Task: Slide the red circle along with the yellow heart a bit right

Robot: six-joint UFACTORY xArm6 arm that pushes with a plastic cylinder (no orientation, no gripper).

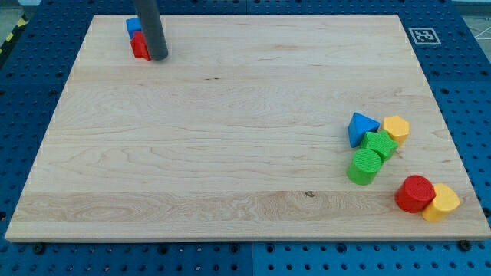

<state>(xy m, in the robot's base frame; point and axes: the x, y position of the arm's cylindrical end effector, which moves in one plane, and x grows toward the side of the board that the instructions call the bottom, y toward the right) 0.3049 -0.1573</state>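
The red circle (pixel 415 193) lies near the board's bottom right corner, touching the yellow heart (pixel 441 202) on its right. My tip (pixel 158 57) is at the view's top left, far from both, right beside a red block (pixel 140 46) with a blue block (pixel 133 25) just behind it; the rod partly hides them.
A cluster sits above the red circle: a blue triangle (pixel 360 127), a yellow block (pixel 396 128), a green star-like block (pixel 379 144) and a green cylinder (pixel 364 166). The wooden board (pixel 230 130) ends close to the yellow heart at the right and bottom edges.
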